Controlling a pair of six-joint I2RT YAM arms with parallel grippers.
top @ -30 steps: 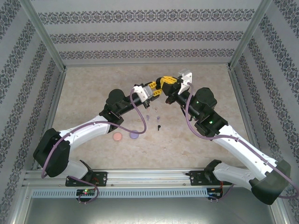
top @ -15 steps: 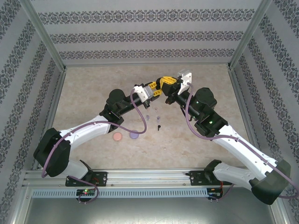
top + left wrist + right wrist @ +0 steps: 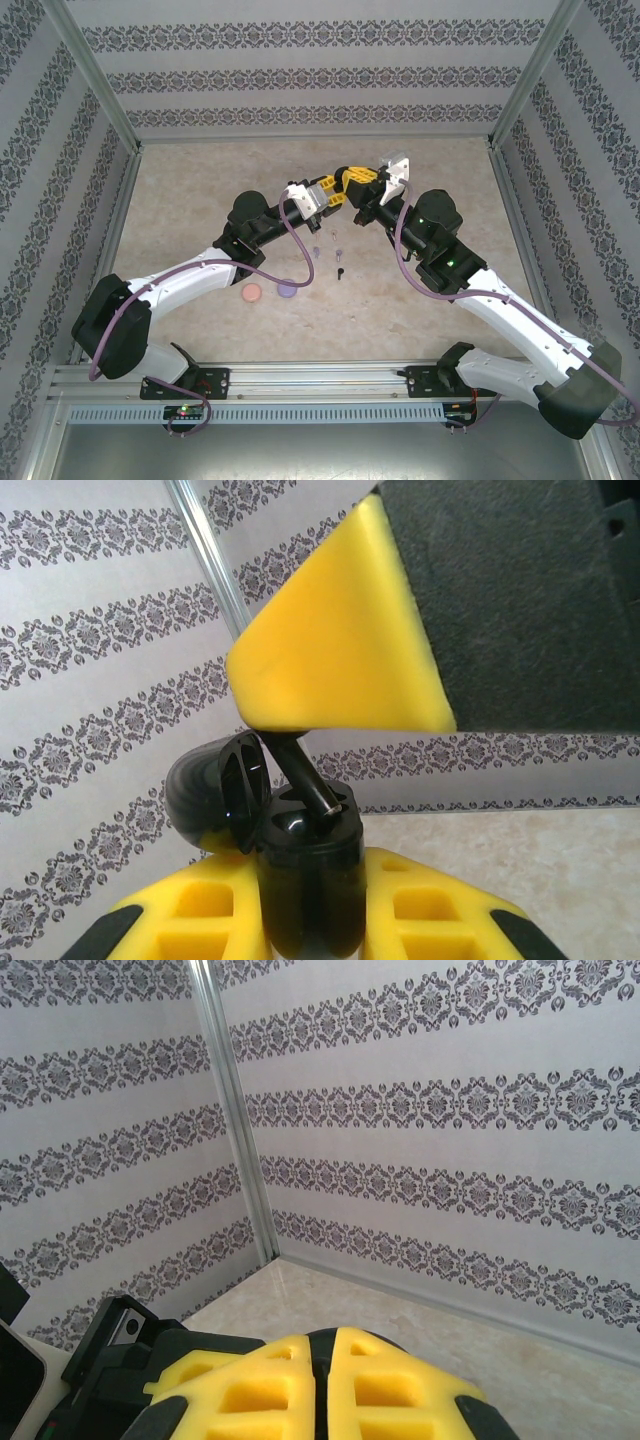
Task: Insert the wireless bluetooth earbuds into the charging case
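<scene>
My left gripper [image 3: 328, 193] [image 3: 310, 878] is shut on a black charging case [image 3: 305, 890], held upright in mid-air with its lid [image 3: 215, 790] flipped open to the left. My right gripper [image 3: 351, 183] [image 3: 322, 1385] meets it from above, shut on a black earbud [image 3: 322, 1345]. The earbud's stem [image 3: 305, 778] slants down into the case's right slot. The earbud's head is hidden behind the right gripper's yellow finger [image 3: 340, 650]. On the table lie another black earbud [image 3: 341, 271] and tiny purple earbuds [image 3: 337, 252] and pale ones [image 3: 318, 237].
A pink disc [image 3: 252, 293] and a purple disc [image 3: 287, 290] lie on the beige table [image 3: 200, 190] near the left forearm. Patterned walls with metal posts [image 3: 95, 90] enclose the table on three sides.
The right gripper has stayed in place at the case held by the left. The things on the table have not moved.
</scene>
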